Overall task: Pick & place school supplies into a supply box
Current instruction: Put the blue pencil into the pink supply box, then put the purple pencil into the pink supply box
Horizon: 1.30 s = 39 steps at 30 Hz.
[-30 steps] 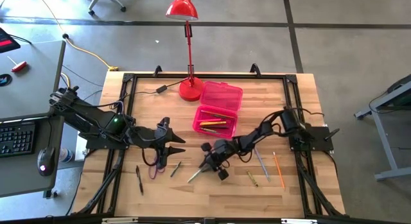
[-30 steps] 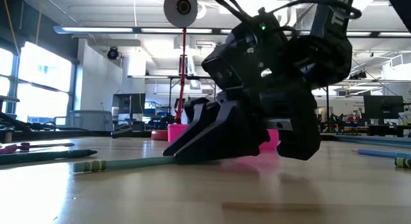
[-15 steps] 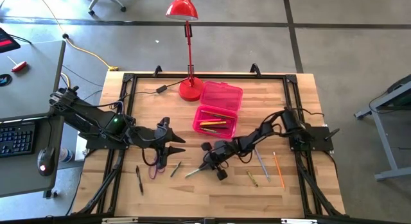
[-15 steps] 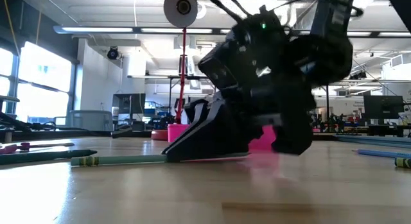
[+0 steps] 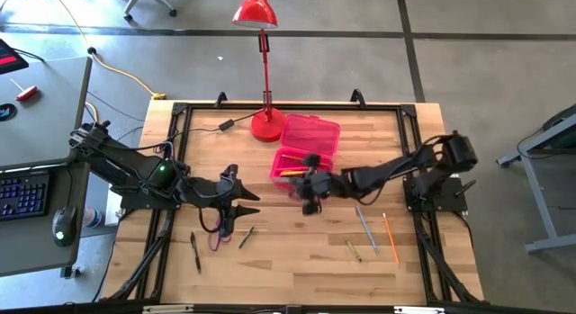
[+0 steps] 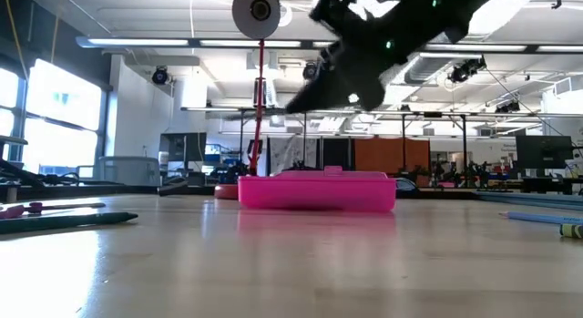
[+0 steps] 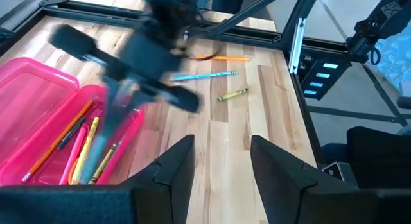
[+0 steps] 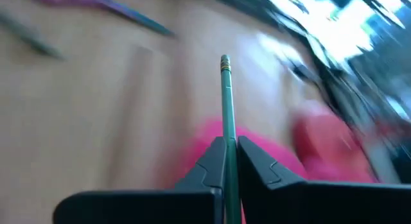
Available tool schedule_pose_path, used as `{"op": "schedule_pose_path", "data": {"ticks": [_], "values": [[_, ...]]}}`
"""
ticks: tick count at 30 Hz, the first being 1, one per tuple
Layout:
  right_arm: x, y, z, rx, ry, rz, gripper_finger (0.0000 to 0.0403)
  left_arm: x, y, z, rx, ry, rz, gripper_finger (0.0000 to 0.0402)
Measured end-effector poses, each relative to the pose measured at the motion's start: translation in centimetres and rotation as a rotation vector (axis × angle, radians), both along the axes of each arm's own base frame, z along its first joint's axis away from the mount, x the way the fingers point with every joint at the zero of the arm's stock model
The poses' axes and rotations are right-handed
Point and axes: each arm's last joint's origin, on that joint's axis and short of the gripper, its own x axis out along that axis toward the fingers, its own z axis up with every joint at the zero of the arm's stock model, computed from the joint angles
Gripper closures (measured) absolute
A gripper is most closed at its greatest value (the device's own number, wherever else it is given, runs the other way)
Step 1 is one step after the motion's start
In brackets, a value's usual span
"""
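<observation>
My right gripper hangs in the air over the near end of the open pink supply box and is shut on a green pencil. The box holds several pencils. My left gripper stands open and empty left of the box. On the table lie a black pen, purple scissors and a green marker at the left. At the right lie a yellow-green crayon, a blue pencil and an orange pencil. My right gripper pinches the green pencil's shaft between its two fingers. The pencil lies along the fingers and sticks out ahead of them, eraser end foremost. The pencil is lifted clear of the table, above the box.
A red desk lamp stands with its base just left of the box's lid, its cable running left. A black frame rims the table. Bare wood lies near the front edge.
My right gripper has lifted the green pencil off the table. It has risen and gone toward the far edge, to the box's near end. It has tipped up from a steep downward slant to a flatter one. The pencil, flat on the table before, is now clear of it.
</observation>
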Motion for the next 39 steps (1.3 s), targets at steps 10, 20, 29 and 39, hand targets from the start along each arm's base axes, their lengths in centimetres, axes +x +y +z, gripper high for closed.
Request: {"op": "schedule_pose_path", "data": {"ticks": [10, 20, 29, 39], "values": [[-4.3, -4.7, -5.7, 0.272, -0.083, -0.253, 0.0396, 0.0, 0.0, 0.0, 0.001, 0.0, -0.001, 0.0218], [-4.7, -5.2, -5.8, 0.282, -0.186, -0.238, 0.0383, 0.0, 0.2, 0.0, 0.034, -0.016, 0.059, 0.0218], [-4.4, -5.5, -5.1, 0.322, -0.262, -0.189, 0.0339, 0.1, 0.2, 0.1, 0.03, -0.027, 0.064, 0.0218], [-4.5, -0.4, -3.9, 0.388, -0.275, 0.04, 0.0305, 0.1, 0.2, 0.1, 0.028, -0.027, 0.065, 0.0218]]}}
